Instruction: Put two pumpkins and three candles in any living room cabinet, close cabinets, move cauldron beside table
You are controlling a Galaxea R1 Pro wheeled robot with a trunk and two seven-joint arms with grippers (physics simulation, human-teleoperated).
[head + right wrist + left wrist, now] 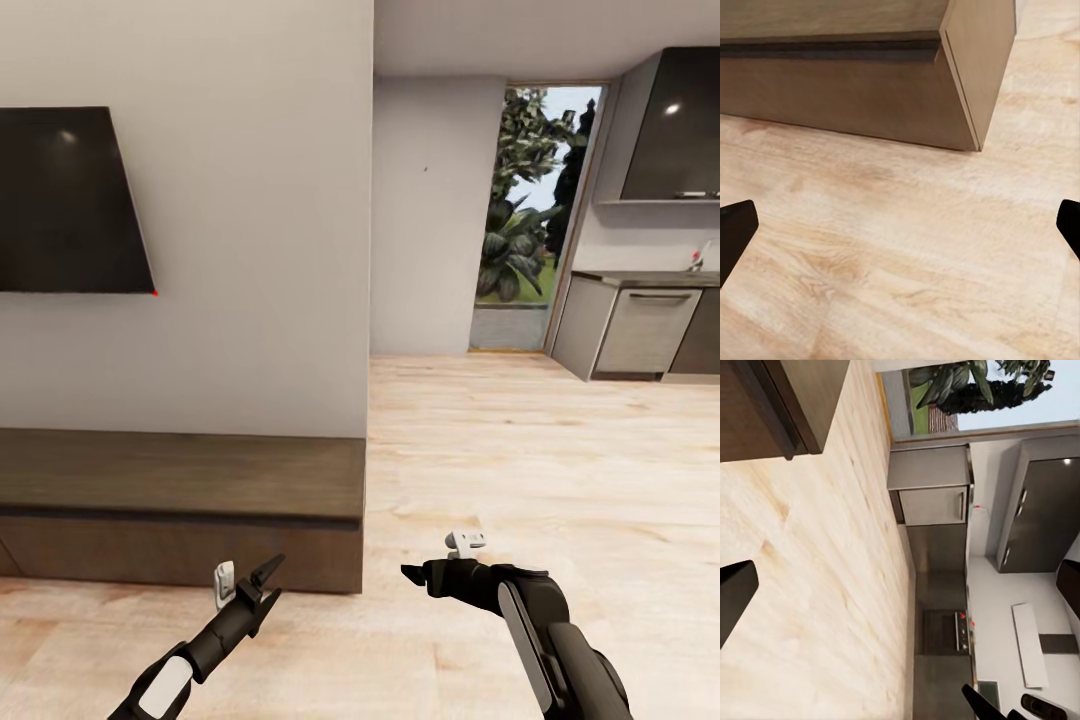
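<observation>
Head view, left to right: I see a black wall-mounted screen (70, 200) above the long low dark-brown wood cabinet (180, 505), fronts flush and shut, against the wall. My left gripper (264, 581) hangs just before its end, fingers spread, holding nothing. My right gripper (412, 574) hovers over pale plank floor (560, 450), fingers likewise apart. Grey kitchen units (640, 325) stand far right.
</observation>
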